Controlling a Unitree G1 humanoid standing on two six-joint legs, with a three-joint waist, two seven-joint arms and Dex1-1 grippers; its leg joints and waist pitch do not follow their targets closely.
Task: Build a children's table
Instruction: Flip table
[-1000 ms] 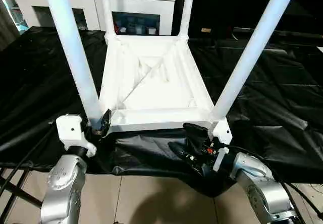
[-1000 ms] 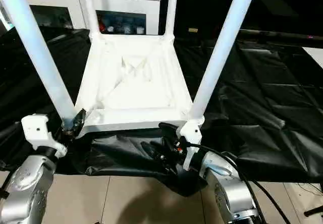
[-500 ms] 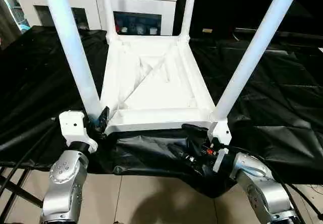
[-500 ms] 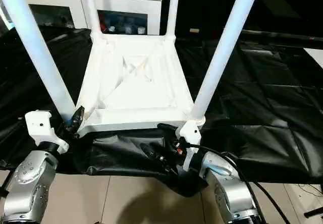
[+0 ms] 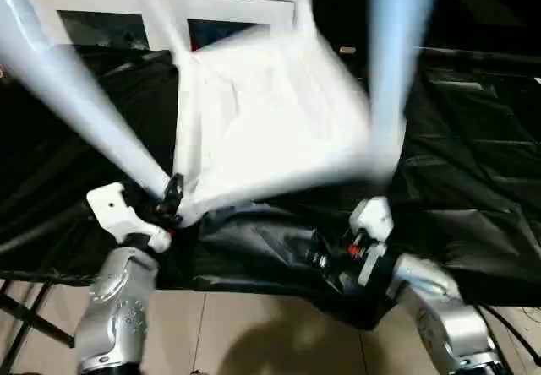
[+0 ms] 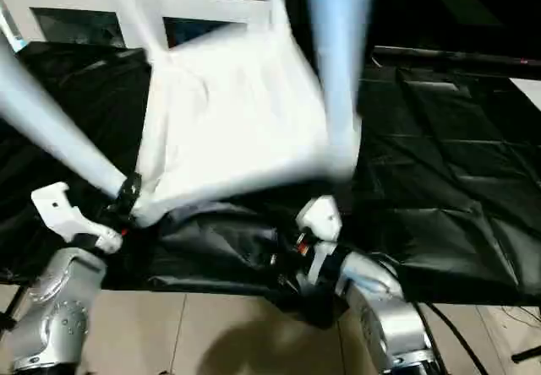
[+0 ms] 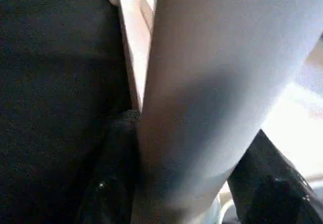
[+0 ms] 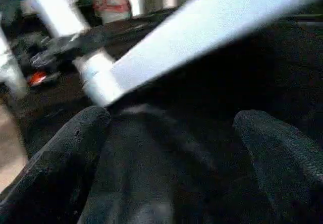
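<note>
The children's table lies upside down on the black sheet, blurred with motion, its underside tipped and its white legs slanting. My left gripper is shut on the foot of the near-left leg, where it meets the corner socket. In the left wrist view that leg sits between the black fingers. The near-right leg stands above my right gripper. That gripper is open just under the table's near-right corner; its fingers are spread with nothing between them.
A crumpled black sheet covers the work surface and hangs over its near edge. A white cabinet with glass doors stands behind. Tiled floor and a black stand leg lie below my arms.
The table has tipped: its near-right corner has lifted off my right gripper and the legs have swung to the left. My left gripper has narrowed onto the near-left leg.
</note>
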